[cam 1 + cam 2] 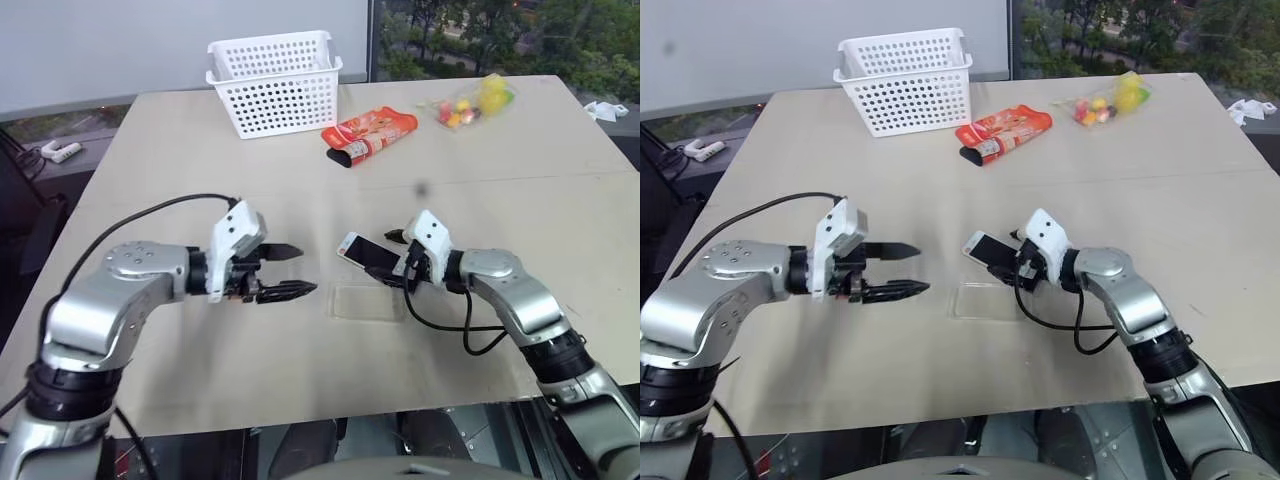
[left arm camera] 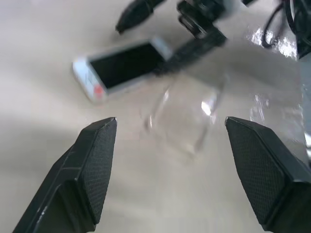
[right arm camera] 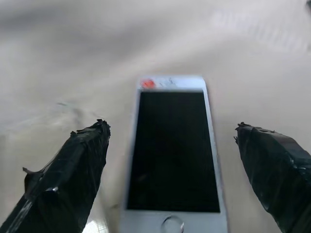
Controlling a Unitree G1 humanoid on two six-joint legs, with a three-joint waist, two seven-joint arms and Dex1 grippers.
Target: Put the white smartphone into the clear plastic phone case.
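Beige table, window behind. Right gripper wide open, fingers straddling the white smartphone, which lies screen-up on the table directly ahead of it, not gripped. Clear plastic phone case lies flat just below that gripper, beside the phone. Left gripper open, empty, off to the side facing the case. Step looks like reaching for the phone; next needs closing on its long edges, then lifting over the case.
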